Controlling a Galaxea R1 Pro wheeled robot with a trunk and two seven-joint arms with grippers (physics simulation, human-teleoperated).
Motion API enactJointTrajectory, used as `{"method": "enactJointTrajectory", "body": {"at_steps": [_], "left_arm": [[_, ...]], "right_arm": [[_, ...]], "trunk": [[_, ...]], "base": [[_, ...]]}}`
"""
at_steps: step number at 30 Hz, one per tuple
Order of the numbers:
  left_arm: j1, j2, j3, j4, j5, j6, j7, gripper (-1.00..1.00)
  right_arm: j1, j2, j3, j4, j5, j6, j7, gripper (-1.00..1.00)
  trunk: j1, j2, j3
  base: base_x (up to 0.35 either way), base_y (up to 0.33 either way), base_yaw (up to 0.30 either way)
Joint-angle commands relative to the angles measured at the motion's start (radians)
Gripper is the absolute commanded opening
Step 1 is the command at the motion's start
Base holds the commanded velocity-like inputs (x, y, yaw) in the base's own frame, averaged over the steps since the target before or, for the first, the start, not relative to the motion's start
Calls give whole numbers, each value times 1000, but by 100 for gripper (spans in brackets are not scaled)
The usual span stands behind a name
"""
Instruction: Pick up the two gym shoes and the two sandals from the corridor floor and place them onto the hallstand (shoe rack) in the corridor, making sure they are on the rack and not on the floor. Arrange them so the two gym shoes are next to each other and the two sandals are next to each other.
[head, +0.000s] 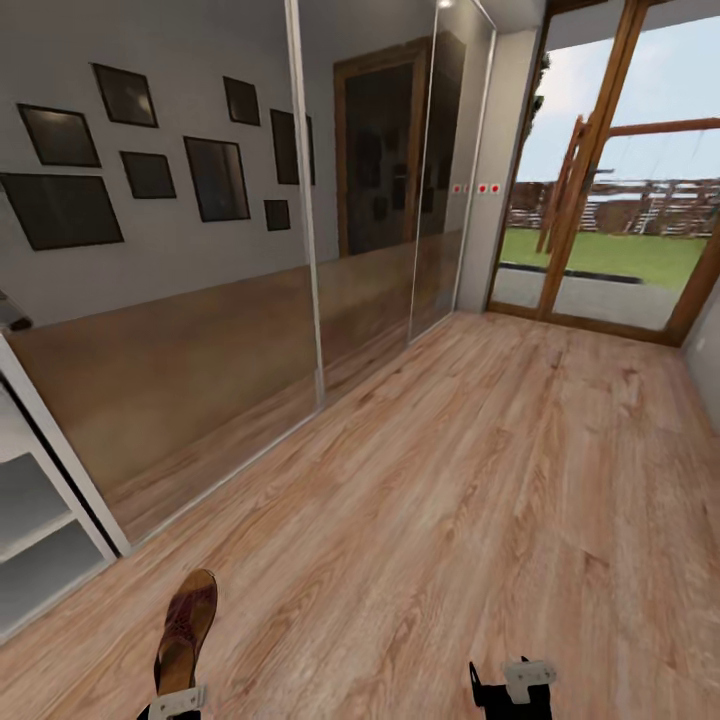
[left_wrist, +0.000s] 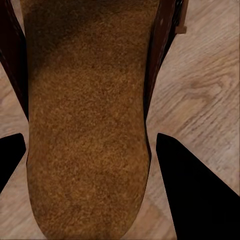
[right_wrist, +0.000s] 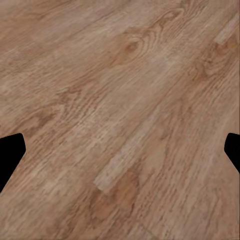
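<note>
Leftmost, at the head view's lower left edge, a pale unit with two open shelves (head: 35, 525) stands against the mirrored wardrobe doors (head: 200, 300); it may be the low part of the hallstand, though too little shows to be sure. Just to its right, the left pincer (head: 178, 703) carries a brown sandal (head: 187, 625) out ahead of the robot, toe pointing forward, lifted off the corridor floor (head: 480, 480). In the left wrist view the sandal's tan footbed (left_wrist: 87, 125) lies lengthwise between the two dark fingers (left_wrist: 192, 195), so the pincer is clenched across the shoe's width, probably near the heel. That hold keeps the sole roughly level, a sensible way to carry it for setting flat on a shelf.

Further right, the right pincer (head: 512, 690) hangs low over bare planks with nothing in it; the right wrist view shows its fingertips (right_wrist: 10, 155) spread wide apart above wood grain alone, released and likely kept ready for another shoe. Beyond, at the far right, a glass door (head: 610, 200) opens onto grass.
</note>
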Motion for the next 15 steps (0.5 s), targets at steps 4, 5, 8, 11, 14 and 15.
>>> {"method": "enactJointTrajectory", "body": {"at_steps": [4, 5, 8, 11, 14, 15], "left_arm": [[-1, 0, 5, 1, -8, -3, 1, -100], [-1, 0, 5, 1, -8, -3, 1, -100], [-1, 0, 5, 1, -8, -3, 1, -100], [-1, 0, 4, 1, -8, -3, 1, -100], [-1, 0, 4, 1, -8, -3, 1, -100], [-1, 0, 4, 1, -8, -3, 1, -100]], "right_arm": [[0, 0, -2, 1, 10, -2, -7, 100], [-1, 0, -2, 1, 10, -2, -7, 100], [-1, 0, -2, 1, 10, -2, -7, 100], [-1, 0, -2, 1, 10, -2, -7, 100], [0, 0, -2, 1, 10, -2, -7, 100], [0, 0, -2, 1, 10, -2, -7, 100]], "trunk": [[0, 0, -1], [0, 0, -1], [0, 0, -1], [0, 0, -1], [0, 0, -1], [0, 0, -1]], "base": [[303, -116, 279], [310, -137, 279], [311, -149, 279], [307, -174, 279], [297, -195, 278], [294, -198, 252]]}}
